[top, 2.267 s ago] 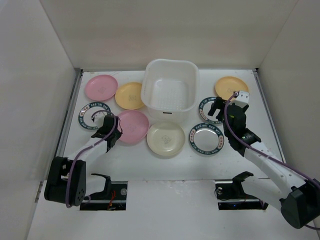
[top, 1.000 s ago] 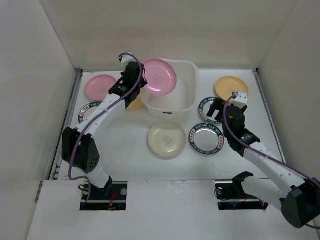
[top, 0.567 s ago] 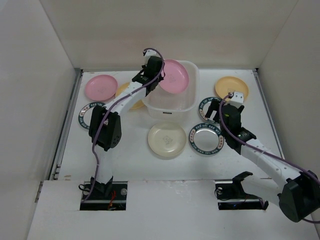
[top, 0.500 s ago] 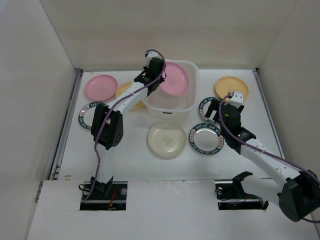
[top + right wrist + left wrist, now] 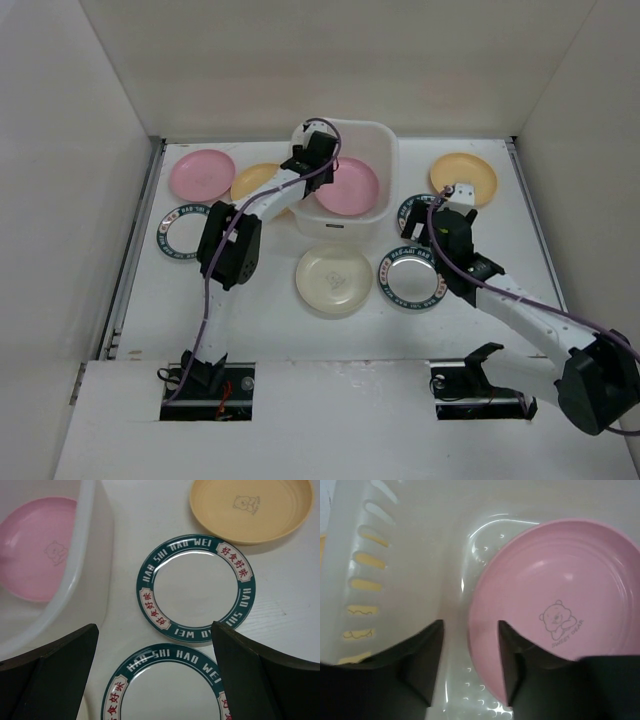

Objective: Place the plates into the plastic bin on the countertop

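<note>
A pink plate [image 5: 350,187] [image 5: 555,595] lies inside the white plastic bin [image 5: 375,150] [image 5: 365,580]. My left gripper [image 5: 317,163] [image 5: 470,672] reaches into the bin from the left. It is open, and the plate's near rim sits loose between its fingers. My right gripper [image 5: 424,214] [image 5: 155,655] hangs open over two green-rimmed plates [image 5: 196,587] [image 5: 170,692] right of the bin. On the countertop [image 5: 260,300] lie another pink plate [image 5: 202,173], a yellow plate [image 5: 252,186] partly behind the left arm, a second yellow plate [image 5: 466,177], a cream plate [image 5: 333,278] and a third green-rimmed plate [image 5: 185,232].
White walls close the countertop at the back and on both sides. The left arm stretches diagonally from its base up to the bin. The right arm lies along the right side of the counter.
The left arm carried the pink plate over the bin and lowered it in. Its jaws opened and the plate now lies on the bin's bottom. The right gripper drifted slightly left.
</note>
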